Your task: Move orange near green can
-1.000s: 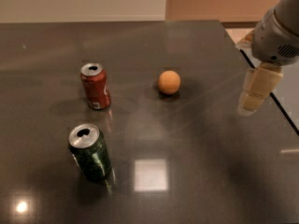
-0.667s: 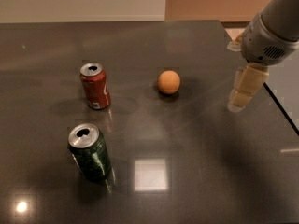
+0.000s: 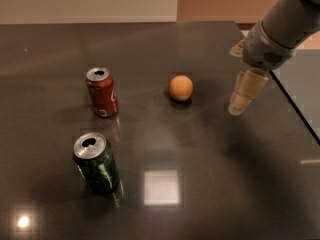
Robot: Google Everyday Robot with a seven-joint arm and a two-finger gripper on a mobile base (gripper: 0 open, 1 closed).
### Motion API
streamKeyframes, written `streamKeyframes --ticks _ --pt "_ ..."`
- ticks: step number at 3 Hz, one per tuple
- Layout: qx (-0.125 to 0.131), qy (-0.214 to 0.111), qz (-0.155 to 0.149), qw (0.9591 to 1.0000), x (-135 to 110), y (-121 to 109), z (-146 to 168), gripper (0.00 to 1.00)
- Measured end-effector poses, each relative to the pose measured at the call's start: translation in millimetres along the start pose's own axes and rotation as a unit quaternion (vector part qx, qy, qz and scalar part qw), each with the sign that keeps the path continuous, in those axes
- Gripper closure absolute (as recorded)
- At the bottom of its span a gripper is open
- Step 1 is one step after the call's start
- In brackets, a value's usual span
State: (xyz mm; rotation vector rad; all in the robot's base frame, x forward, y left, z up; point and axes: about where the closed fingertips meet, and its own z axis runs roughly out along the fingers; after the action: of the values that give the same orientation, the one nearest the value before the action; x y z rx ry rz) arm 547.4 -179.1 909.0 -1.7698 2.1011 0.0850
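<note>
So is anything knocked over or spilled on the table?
No, nothing stands out. The red can and the green can both stand upright, and no spill shows on the table. The orange sits whole, apart from both cans. The gripper hangs right of the orange in the view, apart from it.

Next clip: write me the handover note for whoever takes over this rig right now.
Gripper: hangs over the dark glossy table, right of the small round orange, apart from it, with nothing seen in it.
Orange: rests mid-table, untouched.
Dark green drink can: upright, front left, well away from the orange.
Red drink can: upright, left of the orange, behind the green can.
Done: nothing yet.
Left: reach the orange, grasp it, carry it over and set it down beside the green can, avoiding the red one.
</note>
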Motion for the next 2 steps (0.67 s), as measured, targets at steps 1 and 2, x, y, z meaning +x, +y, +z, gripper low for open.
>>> streamKeyframes --ticks 1,2 --pt "-0.011 -0.026 -0.01 0.9995 -22 -15 28 0.0" --pt "-0.023 -0.049 -0.023 0.9983 -47 -22 49 0.0"
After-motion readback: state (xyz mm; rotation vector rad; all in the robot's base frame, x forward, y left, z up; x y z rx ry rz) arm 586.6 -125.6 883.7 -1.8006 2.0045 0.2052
